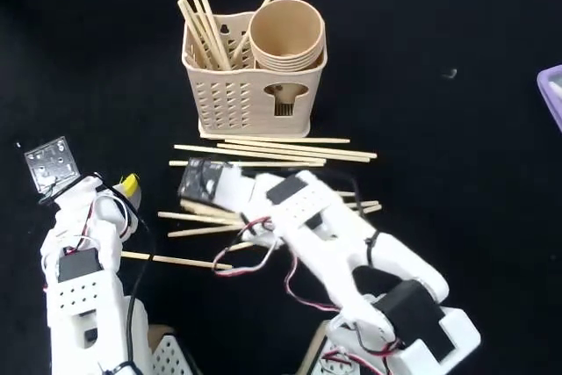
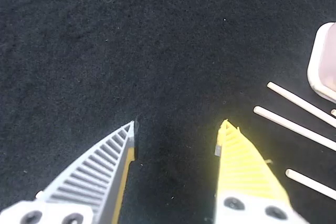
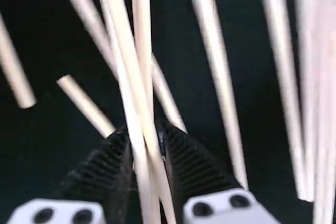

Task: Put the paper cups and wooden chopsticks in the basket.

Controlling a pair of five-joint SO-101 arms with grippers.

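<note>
**Right arm pinches chopsticks as basket fills**

At the lower left of the high view, the left arm (image 1: 79, 278) sits off the work. Its own camera shows the left gripper (image 2: 178, 124) with jaws spread wide over bare black cloth (image 2: 131, 40) and nothing between them. It likely hangs back to leave the pile to its partner. A few of the loose chopsticks (image 2: 294, 124) cross the right edge of that frame, apart from the fingers.

At centre of the high view, the right gripper (image 1: 198, 180) is down among the sticks scattered across the cloth below the basket. Its wrist view shows the dark jaws squeezed narrow around the pinched chopsticks (image 3: 142, 51), which run up the frame from between the pads. There are probably two, though the count is hard to tell. Thin, round sticks slip easily, which would explain the tight pinch.

At upper centre stands the basket (image 1: 237, 98). Its left compartment holds the stowed chopsticks (image 1: 206, 28), leaning on end. The right compartment holds the paper cups (image 1: 285, 32), nested in one stack, so the cup half of the job looks done. Many sticks lie flat on the cloth, so the chopstick half is far from finished.

At the far right edge, a purple object (image 1: 551, 94) lies well apart from everything else.
</note>
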